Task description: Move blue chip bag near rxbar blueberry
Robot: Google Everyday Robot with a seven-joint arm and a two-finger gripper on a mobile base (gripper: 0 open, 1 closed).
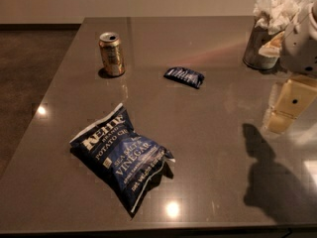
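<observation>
The blue chip bag [123,155], a large crinkly navy Kettle bag with white "Sea Salt & Vinegar" lettering, lies flat on the near left part of the dark table [208,133]. The rxbar blueberry [184,76], a small flat dark-blue wrapper, lies further back near the table's middle, well apart from the bag. My gripper [283,114], cream-coloured, hangs above the table at the right edge of the view. It is far to the right of both the bag and the bar and holds nothing that I can see.
A gold drink can [111,53] stands upright at the back left. A metal cup stuffed with white napkins [267,33] stands at the back right, just behind my arm. The table's left edge drops to a dark floor [29,73].
</observation>
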